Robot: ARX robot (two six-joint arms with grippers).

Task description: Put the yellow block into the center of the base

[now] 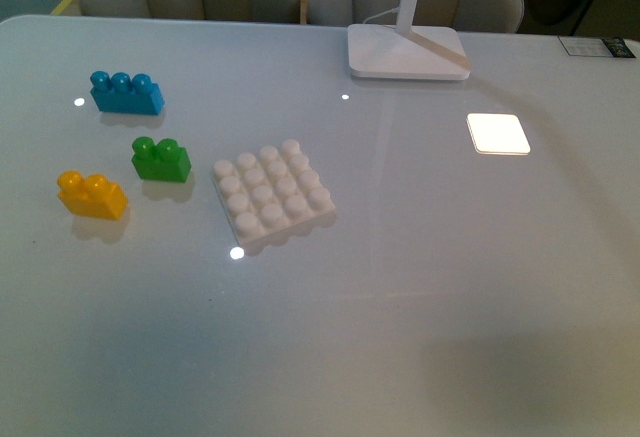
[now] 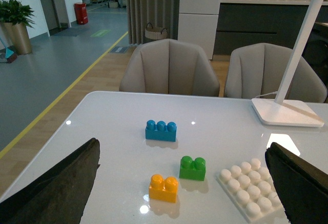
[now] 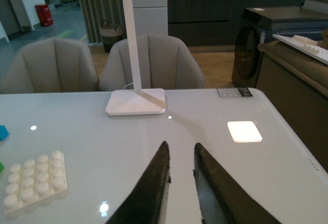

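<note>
The yellow block (image 1: pixel 92 195) lies on the white table at the left, near the front of the brick group; it also shows in the left wrist view (image 2: pixel 164 188). The base (image 1: pixel 273 195), a white 4x4 studded plate, lies right of it, and shows in both wrist views (image 2: pixel 250 193) (image 3: pixel 34 180). Neither arm shows in the front view. My left gripper (image 2: pixel 184 180) is open wide and empty, hanging above the table short of the bricks. My right gripper (image 3: pixel 180 152) is slightly open and empty over bare table, right of the base.
A green two-stud brick (image 1: pixel 161 159) sits between the yellow block and the base. A blue three-stud brick (image 1: pixel 126 92) lies further back. A white lamp foot (image 1: pixel 407 53) stands at the back, with a bright light patch (image 1: pixel 497 133) on the table. Chairs stand behind the table.
</note>
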